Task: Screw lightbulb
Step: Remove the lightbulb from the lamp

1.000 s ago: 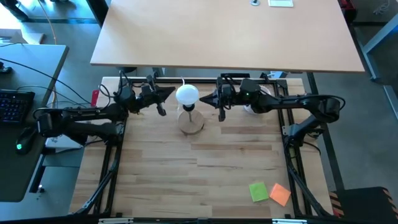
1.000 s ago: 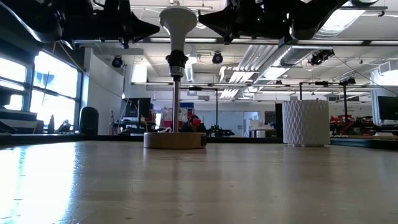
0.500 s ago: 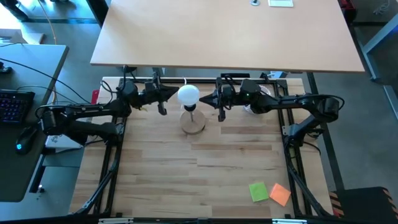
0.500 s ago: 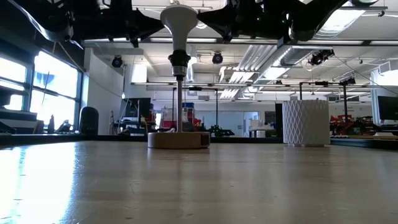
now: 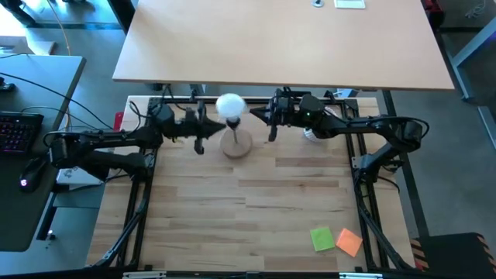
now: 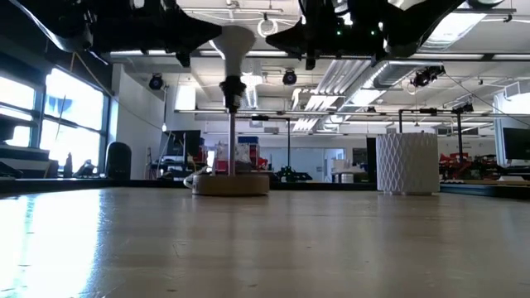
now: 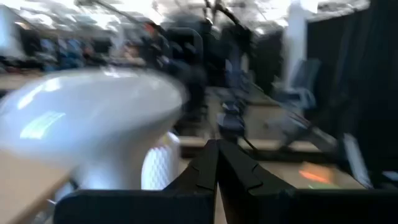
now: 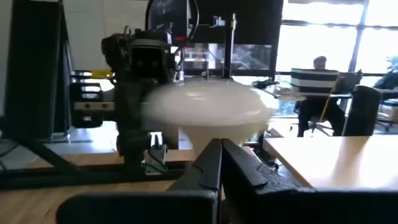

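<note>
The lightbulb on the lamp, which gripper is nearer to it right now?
Right, by a little. The right gripper sits just beside the lightbulb, shut. The left gripper is on its other side, slightly farther, shut.

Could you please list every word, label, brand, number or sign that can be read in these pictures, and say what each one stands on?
No text can be read in any view.
The green sticky note and the orange sticky note on the table show no writing.
The papers on the far desk are too small to read.
The lightbulb and the white ribbed cup carry no visible marking.
</note>
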Controlling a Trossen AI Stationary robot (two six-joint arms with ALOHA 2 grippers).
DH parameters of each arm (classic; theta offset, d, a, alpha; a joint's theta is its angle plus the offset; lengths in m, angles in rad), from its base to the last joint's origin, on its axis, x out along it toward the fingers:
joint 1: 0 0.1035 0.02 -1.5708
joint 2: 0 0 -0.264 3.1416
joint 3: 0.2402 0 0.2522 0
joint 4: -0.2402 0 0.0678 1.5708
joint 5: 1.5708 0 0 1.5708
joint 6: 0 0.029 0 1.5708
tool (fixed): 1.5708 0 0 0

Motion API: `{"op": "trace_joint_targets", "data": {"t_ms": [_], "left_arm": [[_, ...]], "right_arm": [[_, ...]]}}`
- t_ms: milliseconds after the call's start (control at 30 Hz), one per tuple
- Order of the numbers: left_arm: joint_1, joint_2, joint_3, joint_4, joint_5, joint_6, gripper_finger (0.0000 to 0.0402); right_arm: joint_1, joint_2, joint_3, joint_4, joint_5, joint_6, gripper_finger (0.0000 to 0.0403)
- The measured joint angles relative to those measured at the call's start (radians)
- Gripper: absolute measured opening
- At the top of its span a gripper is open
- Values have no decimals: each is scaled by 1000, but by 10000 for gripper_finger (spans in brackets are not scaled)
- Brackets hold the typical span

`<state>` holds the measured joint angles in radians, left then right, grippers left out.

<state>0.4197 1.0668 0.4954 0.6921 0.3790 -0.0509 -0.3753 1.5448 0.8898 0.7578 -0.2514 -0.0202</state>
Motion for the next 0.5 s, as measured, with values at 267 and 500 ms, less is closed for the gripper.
{"op": "trace_joint_targets", "data": {"t_ms": [267,500], "left_arm": [[-32,-6,3,-12,-50,9,0],[-20,-52,4,-136,-145,33,0]], "right_arm": [[0,-8,0,-19,34,-11,0],[1,-19,0,5,-92,-14,0]]}}
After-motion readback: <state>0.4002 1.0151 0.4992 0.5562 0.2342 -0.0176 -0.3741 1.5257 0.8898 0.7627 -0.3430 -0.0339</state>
